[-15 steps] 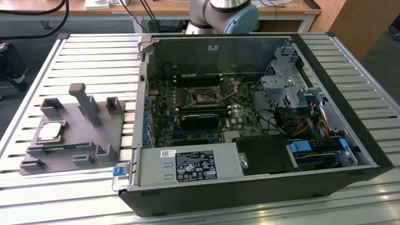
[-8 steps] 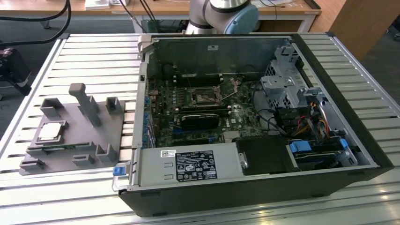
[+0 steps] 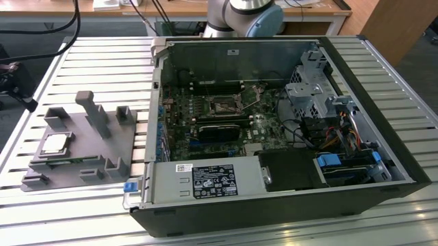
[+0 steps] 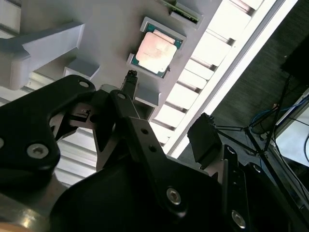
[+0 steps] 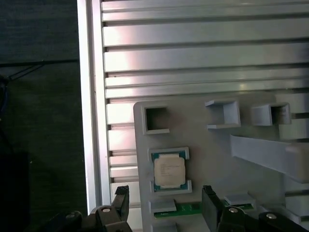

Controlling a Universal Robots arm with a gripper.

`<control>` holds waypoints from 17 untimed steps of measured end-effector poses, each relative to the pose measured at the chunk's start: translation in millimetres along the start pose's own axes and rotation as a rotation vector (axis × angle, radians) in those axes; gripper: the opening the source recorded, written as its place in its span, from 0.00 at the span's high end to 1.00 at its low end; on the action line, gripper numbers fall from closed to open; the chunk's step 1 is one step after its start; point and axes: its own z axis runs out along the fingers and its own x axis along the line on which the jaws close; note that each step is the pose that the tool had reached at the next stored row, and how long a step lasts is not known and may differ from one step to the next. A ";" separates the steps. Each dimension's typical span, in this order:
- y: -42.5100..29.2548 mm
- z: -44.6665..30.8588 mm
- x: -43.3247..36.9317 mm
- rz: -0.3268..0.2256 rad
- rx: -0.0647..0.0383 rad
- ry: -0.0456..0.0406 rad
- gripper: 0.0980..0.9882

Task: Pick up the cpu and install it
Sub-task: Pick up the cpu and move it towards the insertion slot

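One cpu sits in one grey tray; the gripper holds its two fingers apart, empty

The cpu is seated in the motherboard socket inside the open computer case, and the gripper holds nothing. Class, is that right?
Not quite. The cpu is not in the socket, which stands empty. It lies in its recess on the grey tray, to the exterior view's left of the open computer case, as the exterior view shows. The gripper does hold nothing.

Silver-grey arm, pale blue joint cap; black, screw-studded jaws.
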 end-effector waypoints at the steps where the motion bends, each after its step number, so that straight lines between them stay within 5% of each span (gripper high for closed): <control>1: -0.5 1.4 -0.2 0.000 0.000 0.0019 0.32; 6: -0.6 6.3 -1.8 -0.005 0.001 0.0182 0.32; 17: -1.0 11.6 -1.8 -0.006 0.001 0.0186 0.32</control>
